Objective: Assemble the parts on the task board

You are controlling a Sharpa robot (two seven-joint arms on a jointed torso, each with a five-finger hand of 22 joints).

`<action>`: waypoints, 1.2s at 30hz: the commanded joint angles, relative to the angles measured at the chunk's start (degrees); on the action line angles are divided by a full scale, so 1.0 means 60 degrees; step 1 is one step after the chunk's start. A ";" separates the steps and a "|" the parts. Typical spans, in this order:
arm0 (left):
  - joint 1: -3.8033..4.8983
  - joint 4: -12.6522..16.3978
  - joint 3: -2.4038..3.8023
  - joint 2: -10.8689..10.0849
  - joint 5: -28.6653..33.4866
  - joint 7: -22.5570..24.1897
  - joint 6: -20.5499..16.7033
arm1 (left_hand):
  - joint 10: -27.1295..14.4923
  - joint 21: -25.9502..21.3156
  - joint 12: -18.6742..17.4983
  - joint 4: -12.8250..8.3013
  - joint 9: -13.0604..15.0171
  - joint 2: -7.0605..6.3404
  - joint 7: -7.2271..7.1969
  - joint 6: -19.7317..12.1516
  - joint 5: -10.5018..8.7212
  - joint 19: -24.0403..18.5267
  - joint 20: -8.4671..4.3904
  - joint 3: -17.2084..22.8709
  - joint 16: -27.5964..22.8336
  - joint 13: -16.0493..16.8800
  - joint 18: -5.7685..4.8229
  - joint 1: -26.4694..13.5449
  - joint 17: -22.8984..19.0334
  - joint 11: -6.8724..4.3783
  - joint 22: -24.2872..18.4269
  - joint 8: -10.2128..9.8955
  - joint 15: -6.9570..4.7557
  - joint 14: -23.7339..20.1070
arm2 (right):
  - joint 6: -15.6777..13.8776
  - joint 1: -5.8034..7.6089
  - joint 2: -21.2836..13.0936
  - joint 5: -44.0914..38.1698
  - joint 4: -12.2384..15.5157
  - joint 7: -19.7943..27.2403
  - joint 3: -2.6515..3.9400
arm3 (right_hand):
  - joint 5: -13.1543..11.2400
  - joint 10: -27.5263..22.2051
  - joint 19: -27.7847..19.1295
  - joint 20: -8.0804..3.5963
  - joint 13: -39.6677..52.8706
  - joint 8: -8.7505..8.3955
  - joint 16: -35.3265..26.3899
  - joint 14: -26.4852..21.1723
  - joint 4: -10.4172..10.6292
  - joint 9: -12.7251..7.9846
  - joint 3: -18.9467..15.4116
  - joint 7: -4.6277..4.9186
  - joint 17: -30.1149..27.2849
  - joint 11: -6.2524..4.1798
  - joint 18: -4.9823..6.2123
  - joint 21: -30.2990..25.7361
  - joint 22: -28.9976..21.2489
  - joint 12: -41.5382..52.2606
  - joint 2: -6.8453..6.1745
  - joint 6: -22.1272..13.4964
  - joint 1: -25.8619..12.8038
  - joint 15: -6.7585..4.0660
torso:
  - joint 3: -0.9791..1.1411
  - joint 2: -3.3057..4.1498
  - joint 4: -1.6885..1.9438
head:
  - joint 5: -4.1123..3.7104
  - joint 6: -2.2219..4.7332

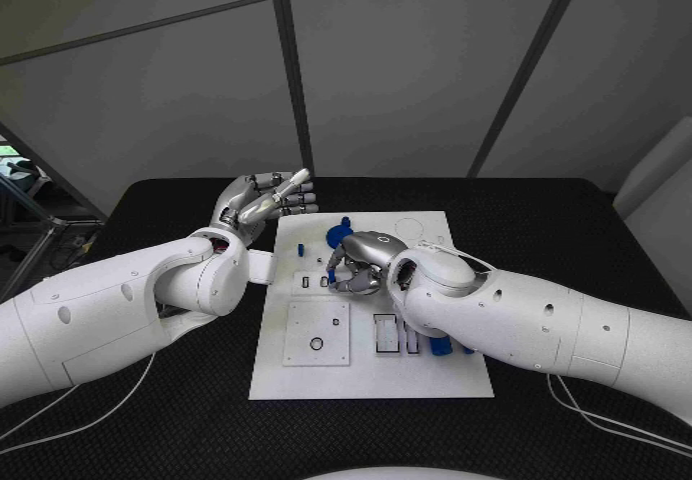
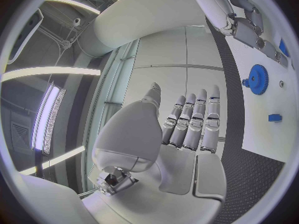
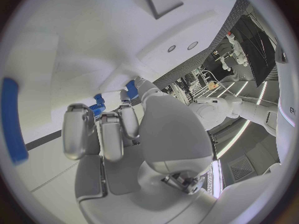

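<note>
Left hand [image 1: 264,203]: raised off the table beside the white board's [image 1: 368,380] far left corner, fingers straight and side by side, holding nothing. Right hand [image 1: 364,262]: over the board's middle, fingers curled down near a blue gear [image 1: 336,237]; whether it pinches a part cannot be told. A blue bar [image 1: 438,345] lies beside the right forearm.

No text, label, brand, number or sign can be read anywhere, neither on the task board [image 1: 369,372] nor on the parts standing on it
</note>
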 commanded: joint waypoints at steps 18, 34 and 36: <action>0.0019 -0.0010 0.0008 -0.0001 -0.0021 0.0036 0.0118 | 0.0011 -0.0058 -0.0060 -0.0050 -0.0003 0.0052 0.0451 -0.0071 -0.0016 -0.0076 0.0008 -0.0022 -0.0033 -0.0006 -0.0127 0.0004 0.0004 0.0016 -0.0017 -0.0041 0.0023 0.0024 | -0.0424 -0.0131 -0.0149 -0.0084 0.0208 -0.0108 -0.0024 | 0.0230 -0.0586 -0.0056 0.0151 -0.0568 -0.0028 0.0001 0.0816 0.0271 0.0020 -0.0516 0.0132 0.1738 0.0111 0.0069 -0.0113 -0.0080 -0.0464 -0.0446 -0.0823 -0.0225 0.0206 | 0.0007 -0.0005 -0.0003 | 0.0031 -0.0017; 0.0018 -0.0049 0.0007 -0.0063 -0.0021 0.0004 0.0129 | 0.0002 -0.0059 -0.0066 -0.0051 -0.0007 0.0051 0.0457 -0.0110 -0.0016 -0.0077 0.0009 -0.0026 -0.0037 -0.0008 -0.0127 0.0002 0.0004 0.0019 -0.0018 -0.0051 0.0024 0.0023 | -0.1910 -0.0228 -0.0434 -0.0084 0.0550 0.0054 -0.0017 | 0.0349 -0.0890 -0.0117 0.0260 -0.0973 0.0485 -0.0027 0.0788 0.1759 -0.0091 -0.1627 0.0253 0.1688 0.0228 0.0084 -0.0151 -0.0128 -0.0596 -0.0791 -0.1921 0.0657 0.0314 | 0.0005 0.0002 0.0004 | 0.0071 0.0040; 0.0018 -0.0056 0.0007 -0.0063 -0.0021 0.0002 0.0131 | 0.0002 -0.0059 -0.0066 -0.0051 -0.0007 0.0051 0.0457 -0.0110 -0.0016 -0.0077 0.0009 -0.0026 -0.0037 -0.0008 -0.0127 0.0002 0.0004 0.0019 -0.0018 -0.0051 0.0024 0.0023 | -0.1981 -0.0230 -0.0460 -0.0072 0.0597 0.0096 -0.0015 | 0.0350 -0.0865 -0.0108 0.0260 -0.0951 0.0511 -0.0014 0.0795 0.1767 -0.0090 -0.1621 0.0253 0.1713 0.0227 0.0081 -0.0143 -0.0113 -0.0571 -0.0772 -0.1930 0.0682 0.0314 | 0.0000 0.0003 -0.0002 | 0.0074 0.0046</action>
